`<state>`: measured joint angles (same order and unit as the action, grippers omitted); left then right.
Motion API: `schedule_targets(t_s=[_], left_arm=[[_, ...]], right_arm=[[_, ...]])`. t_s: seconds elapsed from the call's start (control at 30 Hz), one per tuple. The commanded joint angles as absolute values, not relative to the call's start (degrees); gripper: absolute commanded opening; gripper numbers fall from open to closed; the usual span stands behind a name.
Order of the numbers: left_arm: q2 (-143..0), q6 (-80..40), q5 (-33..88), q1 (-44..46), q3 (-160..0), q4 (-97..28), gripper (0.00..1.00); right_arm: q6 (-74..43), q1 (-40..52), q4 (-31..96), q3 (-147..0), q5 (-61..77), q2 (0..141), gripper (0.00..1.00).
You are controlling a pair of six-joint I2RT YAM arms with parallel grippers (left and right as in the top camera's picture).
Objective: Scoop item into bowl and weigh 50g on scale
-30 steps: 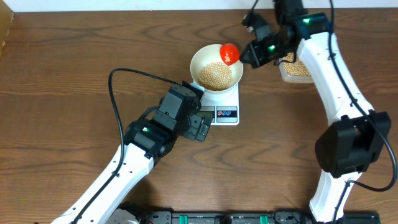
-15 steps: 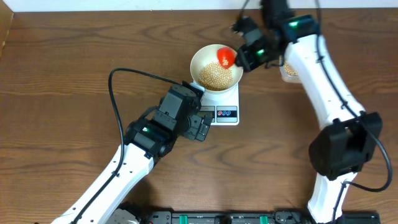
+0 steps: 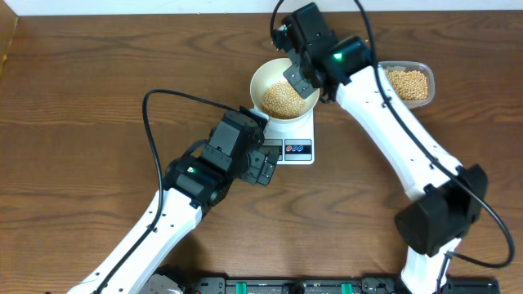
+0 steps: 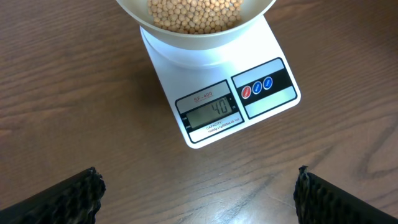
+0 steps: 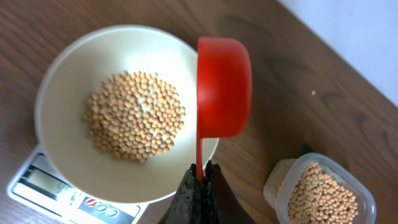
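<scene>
The white bowl (image 3: 260, 80) sits on the white scale (image 3: 299, 150) and holds a heap of tan beans (image 3: 283, 98). The scale's display (image 4: 210, 111) reads 40. My right gripper (image 3: 297, 79) hangs over the bowl's far right rim. It is shut on the handle of a red scoop (image 5: 224, 87). The scoop is turned on its side above the rim of the bowl (image 5: 62, 162), and no beans show in it. My left gripper (image 4: 198, 199) is open and empty, well above the table just in front of the scale.
A clear plastic tub (image 3: 409, 83) of beans stands to the right of the scale and also shows in the right wrist view (image 5: 323, 193). A black cable (image 3: 147, 122) loops over the table to the left.
My right gripper turned and shifted a little over the bowl. The red scoop is now hidden under the gripper in the overhead view. The left arm has not moved.
</scene>
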<state>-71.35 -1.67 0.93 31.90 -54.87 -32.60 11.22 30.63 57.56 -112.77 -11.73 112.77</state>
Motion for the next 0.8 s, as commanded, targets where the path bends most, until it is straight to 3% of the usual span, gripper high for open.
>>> schedule_targets(t_s=[0.0, 0.37, 0.6, 0.77], left_arm=[[-71.3, -1.8, 0.2, 31.6, -54.3, -32.6, 1.0], [-71.3, -1.8, 0.2, 31.6, -54.4, -32.6, 1.0], [-71.3, -1.8, 0.2, 31.6, -54.3, -32.6, 1.0], [-71.3, -1.8, 0.2, 31.6, -54.3, -32.6, 1.0]], right_arm=[[10.4, 29.0, 57.5, -114.3, -6.9, 108.9, 0.01], [7.3, 9.4, 63.5, -114.3, 17.0, 105.0, 0.01], [6.2, -1.2, 70.2, -114.2, 14.6, 108.2, 0.01], [4.2, -3.2, 72.7, -114.2, 6.8, 113.8, 0.01]])
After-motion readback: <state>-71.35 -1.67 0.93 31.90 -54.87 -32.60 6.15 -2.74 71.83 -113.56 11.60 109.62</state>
